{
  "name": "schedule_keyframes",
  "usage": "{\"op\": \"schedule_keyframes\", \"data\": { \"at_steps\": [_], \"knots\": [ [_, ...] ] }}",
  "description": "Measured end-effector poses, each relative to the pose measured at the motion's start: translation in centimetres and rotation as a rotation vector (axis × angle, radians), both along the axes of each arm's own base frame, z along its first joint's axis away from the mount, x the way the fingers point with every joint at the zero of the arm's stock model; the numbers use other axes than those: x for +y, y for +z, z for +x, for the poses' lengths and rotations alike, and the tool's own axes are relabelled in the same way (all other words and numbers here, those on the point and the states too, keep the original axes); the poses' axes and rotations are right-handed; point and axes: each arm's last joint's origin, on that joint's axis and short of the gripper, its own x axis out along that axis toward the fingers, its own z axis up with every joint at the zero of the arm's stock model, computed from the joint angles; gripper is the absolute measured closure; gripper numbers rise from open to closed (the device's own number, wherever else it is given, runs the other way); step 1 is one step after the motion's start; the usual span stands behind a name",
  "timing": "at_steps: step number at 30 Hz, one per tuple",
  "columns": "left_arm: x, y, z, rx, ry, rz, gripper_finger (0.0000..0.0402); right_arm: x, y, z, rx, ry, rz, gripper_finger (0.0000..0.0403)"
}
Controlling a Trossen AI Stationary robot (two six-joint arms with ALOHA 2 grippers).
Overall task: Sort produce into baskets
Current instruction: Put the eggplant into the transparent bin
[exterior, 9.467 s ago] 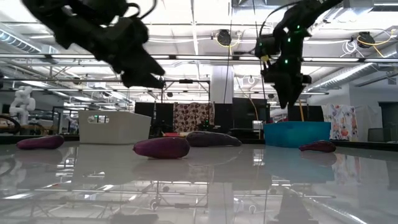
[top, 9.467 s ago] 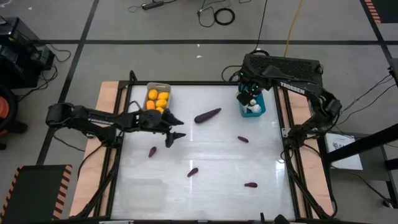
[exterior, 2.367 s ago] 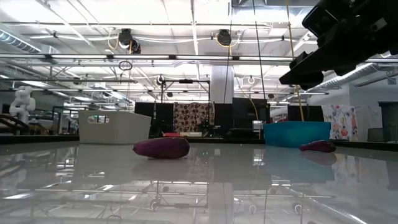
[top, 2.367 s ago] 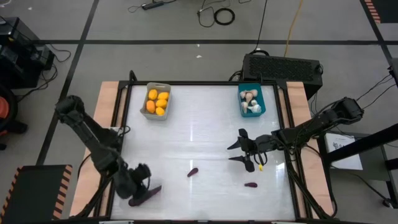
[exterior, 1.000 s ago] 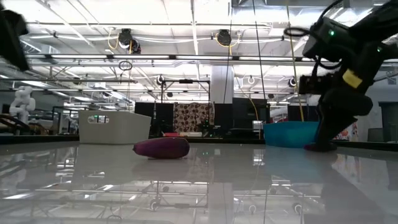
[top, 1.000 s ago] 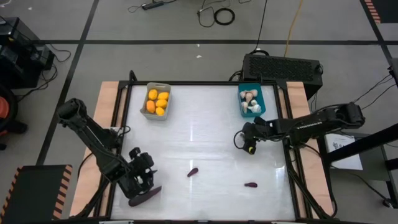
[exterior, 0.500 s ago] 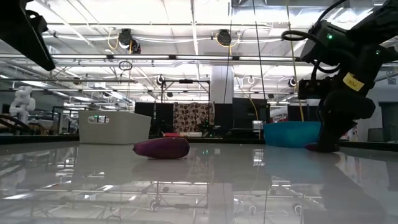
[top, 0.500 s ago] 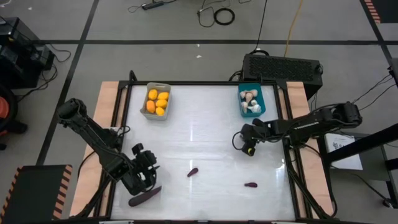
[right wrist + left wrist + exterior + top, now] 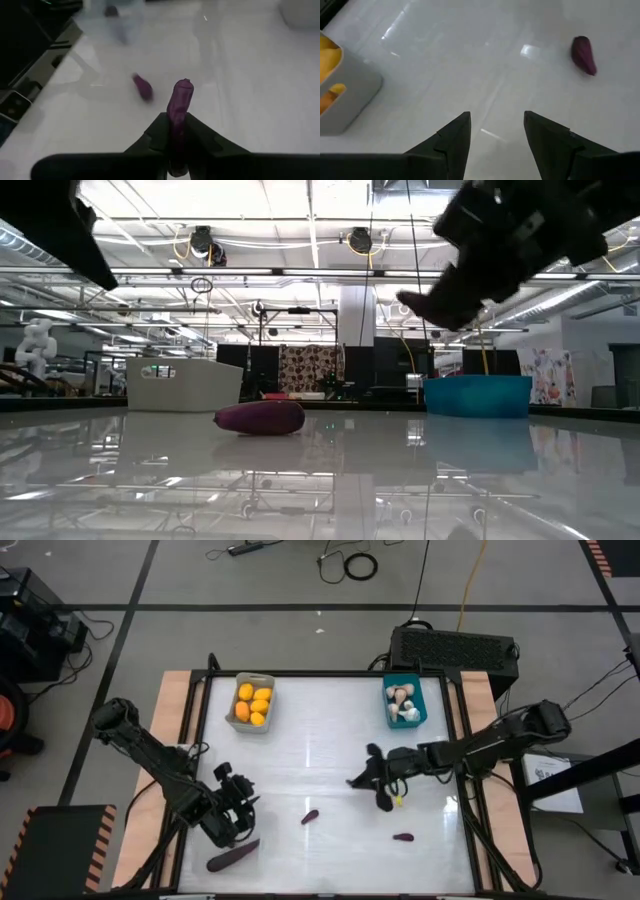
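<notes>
My right gripper hangs above the table's middle right, shut on a small dark purple eggplant. My left gripper stands open with nothing between its fingers at the near left. Just nearer than it, a larger eggplant lies on its side. Two more small purple pieces lie on the table. The grey basket holds orange fruits. The teal basket holds pale bulbs. My right gripper pinches the small eggplant between its two fingers. The piece lies along the fingers, and its free end sticks out past the fingertips. It is lifted clear of the table.
A large black box stands behind the table's far right edge. Wooden rails run along the left and right sides. The white tabletop between the baskets is bare.
My right gripper has taken the small eggplant off the table at the right, risen with it and gone toward the table's left edge. My left gripper has drawn back a little from the larger eggplant, toward the far edge.
</notes>
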Motion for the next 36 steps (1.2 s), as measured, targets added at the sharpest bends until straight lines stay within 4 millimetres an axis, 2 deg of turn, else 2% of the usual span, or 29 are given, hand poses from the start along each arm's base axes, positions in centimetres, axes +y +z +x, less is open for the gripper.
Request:
{"op": "schedule_keyframes", "data": {
  "at_steps": [5,9,14,21,27,32,36],
  "knots": [
    [1.6,0.3,0.8,0.022,0.028,0.033,0.021,2.7,0.7,4.4,-0.056,0.11,-0.083,0.0369],
    [3.2,0.7,1.3,0.039,0.064,0.054,0.021,5.4,0.4,8.8,-0.091,0.194,-0.145,0.0369],
    [5.6,0.8,1.6,0.061,0.141,0.07,0.021,9.0,-0.3,14.3,-0.143,0.388,-0.141,0.0369],
    [7.9,1.2,1.6,0.104,0.157,0.073,0.021,11.7,-0.8,20.9,-0.246,0.417,-0.16,0.0369],
    [8.7,1.5,1.7,0.095,0.185,0.065,0.021,12.7,-1.5,24.6,-0.307,0.404,-0.156,0.0369],
    [8.8,1.5,1.7,0.1,0.186,0.063,0.021,13.0,-1.5,26.9,-0.357,0.381,-0.131,0.0369],
    [8.7,1.5,1.6,0.105,0.184,0.059,0.021,13.4,-2.6,28.2,-0.355,0.369,-0.101,0.0366]
  ]
}}
